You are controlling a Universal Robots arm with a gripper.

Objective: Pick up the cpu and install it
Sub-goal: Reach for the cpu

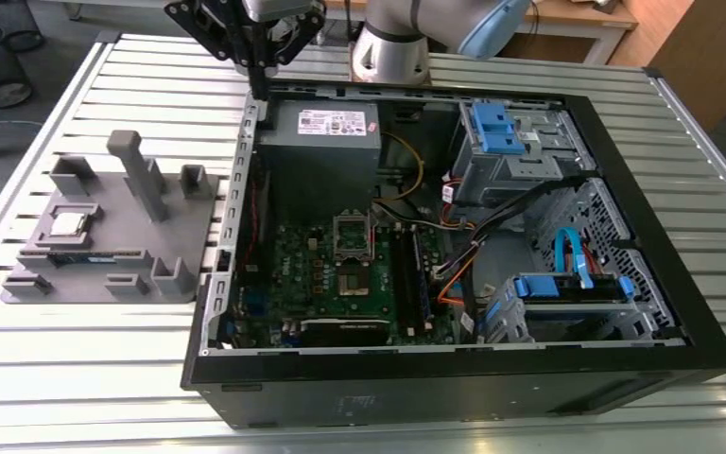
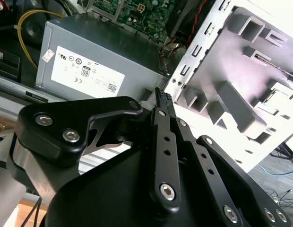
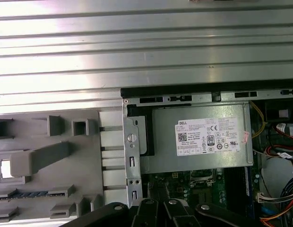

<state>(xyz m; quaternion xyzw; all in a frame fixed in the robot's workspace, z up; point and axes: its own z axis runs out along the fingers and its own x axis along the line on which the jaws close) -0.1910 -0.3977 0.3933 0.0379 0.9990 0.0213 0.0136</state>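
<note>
the cpu [image 1: 71, 223] lies flat, silver top up, in a square pocket of the grey fixture [image 1: 148, 248], toward the fixture's nine o'clock edge in the exterior view. in the first wrist view i see it as a bright square [image 3: 5, 168] at the frame edge. nothing touches it. just at its six o'clock lies a green memory stick [image 1: 88, 255] in its own slot, and at its two o'clock a tall grey post [image 1: 139, 175] rises from the fixture.

the fixture sits on the slatted table [image 1: 73, 397], just beside the open pc case [image 1: 464, 402] — at the case's nine o'clock. inside the case, the socket [image 1: 353, 236] is a metal frame with a dark centre on the green board, at about three o'clock from the cpu and well apart from it. the grey power supply [image 1: 325, 132] is at the socket's twelve o'clock.

my gripper [image 1: 260, 87] hangs over the case's rear corner next to the power supply, at roughly one o'clock from the cpu and well apart from it. in both wrist views its jaws are pressed together with nothing between them [image 2: 163, 97] [image 3: 159, 204] — empty-handed.
</note>
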